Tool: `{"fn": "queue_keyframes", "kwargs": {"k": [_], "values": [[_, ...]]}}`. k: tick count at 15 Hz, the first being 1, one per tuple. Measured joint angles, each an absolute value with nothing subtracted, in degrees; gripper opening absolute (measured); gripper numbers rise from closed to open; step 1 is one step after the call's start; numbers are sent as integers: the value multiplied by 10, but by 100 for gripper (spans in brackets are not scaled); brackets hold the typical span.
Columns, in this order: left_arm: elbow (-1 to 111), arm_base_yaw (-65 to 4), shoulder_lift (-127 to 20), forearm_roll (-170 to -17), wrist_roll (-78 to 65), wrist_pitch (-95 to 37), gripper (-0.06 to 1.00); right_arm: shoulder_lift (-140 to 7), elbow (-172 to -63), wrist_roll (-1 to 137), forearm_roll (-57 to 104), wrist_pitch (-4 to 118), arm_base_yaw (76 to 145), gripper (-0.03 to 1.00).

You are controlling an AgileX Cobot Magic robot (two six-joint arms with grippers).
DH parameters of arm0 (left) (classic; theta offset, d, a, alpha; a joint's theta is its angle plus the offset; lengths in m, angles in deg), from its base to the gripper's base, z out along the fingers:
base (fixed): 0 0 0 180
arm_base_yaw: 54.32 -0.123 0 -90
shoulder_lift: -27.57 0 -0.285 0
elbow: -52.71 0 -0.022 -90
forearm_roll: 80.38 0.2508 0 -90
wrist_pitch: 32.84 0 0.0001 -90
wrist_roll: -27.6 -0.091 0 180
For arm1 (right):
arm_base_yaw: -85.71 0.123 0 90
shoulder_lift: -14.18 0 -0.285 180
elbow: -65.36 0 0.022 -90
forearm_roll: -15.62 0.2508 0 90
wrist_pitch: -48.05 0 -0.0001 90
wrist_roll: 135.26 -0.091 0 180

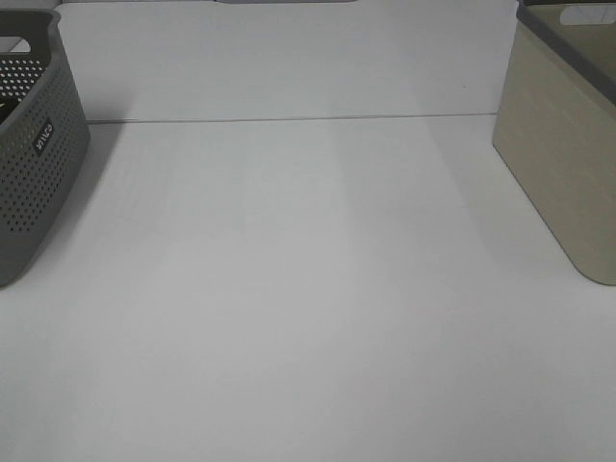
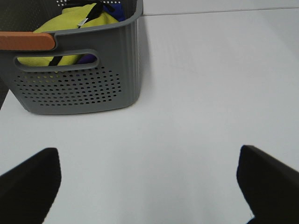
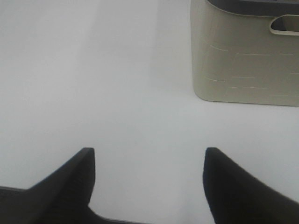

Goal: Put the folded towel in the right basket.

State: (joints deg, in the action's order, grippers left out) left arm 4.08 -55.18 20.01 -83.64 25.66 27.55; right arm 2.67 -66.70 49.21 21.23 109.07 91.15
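Observation:
The right basket is beige with a grey rim and stands at the table's right edge; it also shows in the right wrist view. The folded towel is not on the table in any view. The grey perforated left basket stands at the left edge. In the left wrist view this basket holds yellow-green cloth with something blue behind it. My left gripper is open and empty above bare table. My right gripper is open and empty, short of the beige basket. Neither gripper shows in the exterior high view.
An orange strip lies along the grey basket's rim in the left wrist view. A seam crosses the white table at the back between the two baskets.

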Motion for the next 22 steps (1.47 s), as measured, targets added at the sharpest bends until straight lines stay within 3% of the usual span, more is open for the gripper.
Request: {"fn": "queue_keyframes", "kwargs": {"k": [3, 22], "values": [[41, -552, 200, -836, 257, 276, 97, 40, -667, 492, 212, 1091, 874, 63], [41, -552, 200, -836, 257, 276, 97, 67, -667, 492, 212, 1090, 874, 63]]}}
